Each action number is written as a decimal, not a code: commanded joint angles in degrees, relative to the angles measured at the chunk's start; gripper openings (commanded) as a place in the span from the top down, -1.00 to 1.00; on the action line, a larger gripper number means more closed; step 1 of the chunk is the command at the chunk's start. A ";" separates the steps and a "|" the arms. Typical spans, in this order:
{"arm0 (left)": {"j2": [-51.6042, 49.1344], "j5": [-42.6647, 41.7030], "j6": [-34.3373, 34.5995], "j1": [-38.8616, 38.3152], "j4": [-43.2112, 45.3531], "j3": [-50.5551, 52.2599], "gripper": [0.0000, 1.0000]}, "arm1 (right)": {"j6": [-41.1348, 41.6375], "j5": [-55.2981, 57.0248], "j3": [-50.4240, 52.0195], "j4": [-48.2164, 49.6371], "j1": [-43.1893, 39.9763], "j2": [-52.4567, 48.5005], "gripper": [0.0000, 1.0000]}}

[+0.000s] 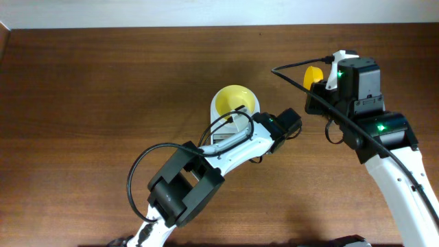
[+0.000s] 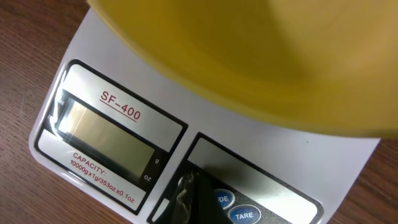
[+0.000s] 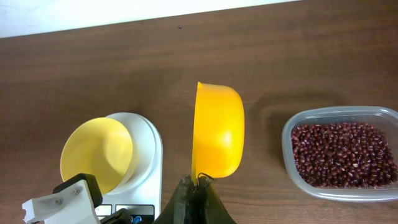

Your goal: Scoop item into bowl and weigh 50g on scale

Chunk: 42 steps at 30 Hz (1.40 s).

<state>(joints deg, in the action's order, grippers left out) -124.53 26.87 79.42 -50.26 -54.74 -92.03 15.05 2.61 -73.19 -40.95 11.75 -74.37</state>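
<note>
The pale-yellow bowl stands on the white scale; it is empty in the right wrist view. In the left wrist view the bowl fills the top, and the scale's display is blank. My left gripper looks shut, its dark tip resting on the scale's button panel just left of the blue buttons. My right gripper is shut on the handle of the yellow scoop, held on edge and empty between the scale and the beans.
The beans lie in a clear plastic container on the right of the wooden table. In the overhead view the right arm hides that container and the scoop shows beside it. The left arm crosses the table's front middle.
</note>
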 commanded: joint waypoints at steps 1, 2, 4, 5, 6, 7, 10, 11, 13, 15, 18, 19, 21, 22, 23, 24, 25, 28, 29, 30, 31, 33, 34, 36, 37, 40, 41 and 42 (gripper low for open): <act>-1.05 1.46 0.74 0.09 0.04 0.17 1.00 | 0.42 1.11 -1.07 -0.02 -0.26 -0.37 0.92; -1.05 1.46 0.72 0.09 0.04 0.17 1.00 | 0.42 1.11 -1.07 -0.02 -0.26 -0.37 0.92; -1.05 1.49 0.74 0.09 0.04 0.17 1.00 | 0.42 1.11 -1.07 -0.02 -0.26 -0.37 0.92; -1.05 1.49 0.74 0.09 0.04 0.17 1.00 | 0.42 1.11 -1.07 -0.02 -0.26 -0.37 0.92; -1.05 1.49 0.74 0.09 0.04 0.17 1.00 | 0.42 1.11 -1.07 -0.02 -0.26 -0.37 0.92; -1.05 1.49 0.74 0.09 0.04 0.17 1.00 | 0.42 1.11 -1.07 -0.02 -0.26 -0.37 0.92; -1.05 1.49 0.74 0.09 0.02 0.17 1.00 | 0.42 1.11 -1.07 -0.04 -0.26 -0.37 0.92; -1.05 1.49 0.74 0.09 -0.02 0.17 1.00 | 0.42 1.11 -1.07 -0.04 -0.26 -0.37 0.92; -1.05 1.49 0.72 0.09 -0.15 0.17 1.00 | 0.42 1.11 -1.07 -0.07 -0.26 -0.37 0.92; -1.05 1.53 0.72 0.09 -0.15 0.17 1.00 | 0.42 1.11 -1.07 -0.07 -0.26 -0.37 0.92; -1.05 1.68 0.72 0.09 -0.17 0.17 1.00 | 0.42 1.09 -1.07 -0.07 -0.26 -0.37 0.92; -1.05 1.68 0.72 0.09 -0.17 0.17 1.00 | 0.42 1.09 -1.07 -0.09 -0.26 -0.37 0.92; -1.05 1.68 0.72 0.09 -0.17 0.17 1.00 | 0.42 1.11 -1.07 -0.26 -0.26 -0.37 0.92; -1.05 1.70 0.72 0.09 -0.20 0.17 1.00 | 0.42 1.11 -1.07 -0.28 -0.26 -0.37 0.92; -1.05 1.70 0.72 0.09 -0.20 0.17 1.00 | 0.42 1.11 -1.07 -0.28 -0.26 -0.37 0.92; -1.05 1.70 0.72 0.09 -0.20 0.17 1.00 | 0.42 1.11 -1.07 -0.28 -0.26 -0.37 0.92; -1.05 1.75 0.72 0.09 -0.20 0.17 1.00 | 0.42 1.09 -1.07 -0.31 -0.26 -0.37 0.92; -1.16 1.95 0.72 0.09 -0.20 0.17 1.00 | 0.42 1.11 -1.07 -0.37 -0.26 -0.37 0.92; -1.16 1.95 0.72 0.09 -0.17 0.17 1.00 | 0.42 1.11 -1.07 -0.52 -0.26 -0.37 0.92; -1.27 1.95 0.72 0.09 -0.15 0.17 1.00 | 0.39 1.11 -1.07 -0.72 -0.26 -0.37 0.92; -1.29 2.10 0.72 0.09 -0.17 0.17 1.00 | 0.39 1.11 -1.07 -0.85 -0.26 -0.37 0.92; -1.55 2.10 0.72 0.09 -0.15 0.17 1.00 | 0.42 1.11 -1.07 -0.87 -0.26 -0.37 0.92; -1.70 2.08 0.72 0.09 -0.13 0.17 1.00 | 0.42 1.11 -1.07 -0.87 -0.26 -0.37 0.92; -1.86 2.08 0.72 0.07 0.07 0.17 1.00 | 0.42 1.11 -1.07 -0.85 -0.26 -0.37 0.92; -1.90 2.08 0.72 0.07 0.07 0.17 1.00 | 0.42 1.14 -1.07 -0.85 -0.26 -0.37 0.92; -2.01 2.08 0.72 0.07 0.07 0.17 1.00 | 0.39 1.14 -1.07 -0.85 -0.26 -0.37 0.92; -2.10 2.08 0.72 0.07 0.07 0.17 1.00 | 0.39 1.14 -1.07 -0.87 -0.26 -0.37 0.92; -2.12 2.08 0.72 0.07 0.07 0.17 1.00 | 0.42 1.11 -1.07 -0.85 -0.26 -0.37 0.92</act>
<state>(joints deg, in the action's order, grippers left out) -125.01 28.53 79.42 -50.28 -54.76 -92.03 15.05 2.61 -73.19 -41.87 11.75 -74.37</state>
